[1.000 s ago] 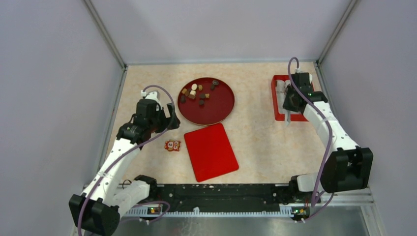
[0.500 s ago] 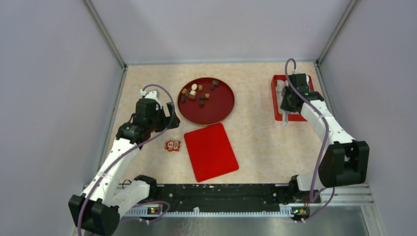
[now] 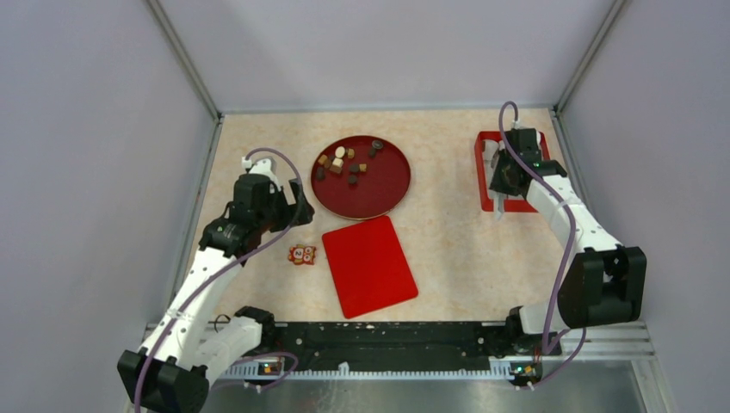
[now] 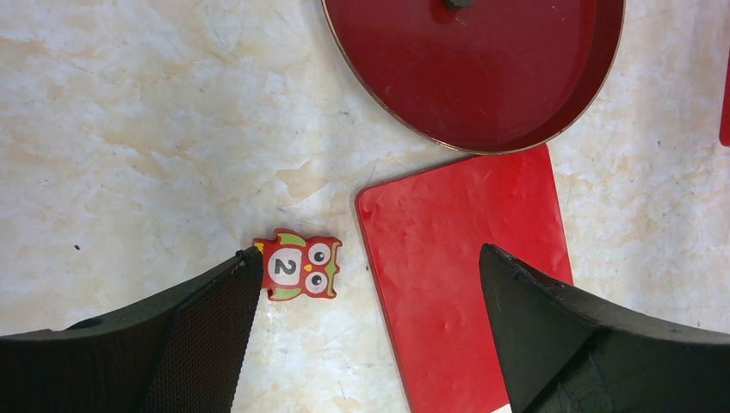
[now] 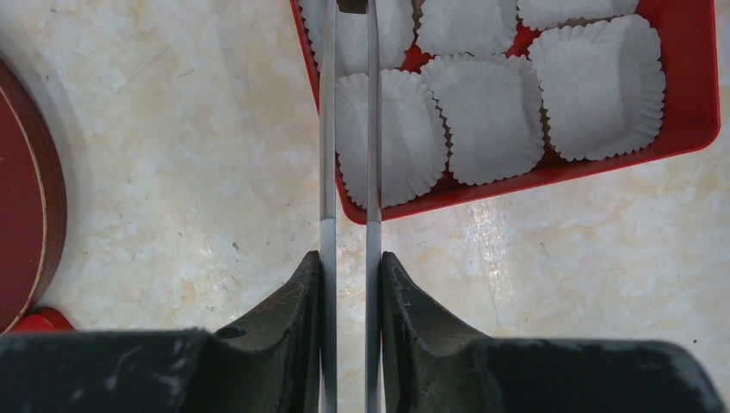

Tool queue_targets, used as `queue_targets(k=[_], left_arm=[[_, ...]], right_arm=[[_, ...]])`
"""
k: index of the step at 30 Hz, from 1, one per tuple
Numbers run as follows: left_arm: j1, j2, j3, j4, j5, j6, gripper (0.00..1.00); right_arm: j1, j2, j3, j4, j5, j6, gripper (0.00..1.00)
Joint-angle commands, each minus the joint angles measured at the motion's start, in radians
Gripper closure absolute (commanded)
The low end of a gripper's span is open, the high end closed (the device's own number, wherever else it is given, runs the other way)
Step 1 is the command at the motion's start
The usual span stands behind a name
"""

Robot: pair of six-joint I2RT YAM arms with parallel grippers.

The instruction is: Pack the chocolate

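The right claw (image 5: 351,262) is pressed together on a pair of long metal tweezers (image 5: 327,129). Their blades reach out over the red tray (image 5: 693,103) of white paper cups (image 5: 482,116). At the tips, right at the picture's edge, sits a dark bit (image 5: 353,5) that looks like a piece of chocolate, though too little of it shows to be sure.

Most of the chocolate (image 3: 344,163) lies in a loose cluster on the round red plate (image 3: 383,194), well apart from the tray.

The step appears to be dropping a piece into a cup. To do it well, the robot should centre the tips over one cup, not over a crinkled wall between two. It should go low before easing the squeeze, so the piece neither bounces out nor drags the light paper along.

The left claw (image 4: 368,256) hangs spread wide over the worktop (image 3: 439,232). An owl tile (image 4: 299,268) lies by one finger and a flat red mat (image 4: 465,284) lies beside it, and the claw holds nothing.
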Motion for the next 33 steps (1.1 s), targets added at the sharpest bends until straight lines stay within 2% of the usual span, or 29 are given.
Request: queue_targets(k=[1,17,23,33], left_arm=[[0.006,-0.032,-0.002,0.010,-0.004,-0.014,0.01],[0.006,-0.040,-0.001,0.004,0.004,-0.018,0.01],[0.006,-0.048,0.000,0.001,0.003,-0.020,0.01],[0.006,-0.045,-0.001,0.003,0.005,-0.020,0.01]], right_arm=[[-0.001,-0.006,-0.004,0.061,-0.006,0.001,0.79],[-0.002,-0.001,-0.005,0.064,-0.006,-0.006,0.77],[-0.001,0.005,-0.011,0.063,-0.001,-0.008,0.71],[-0.001,-0.021,-0.005,0.063,0.002,-0.009,0.73]])
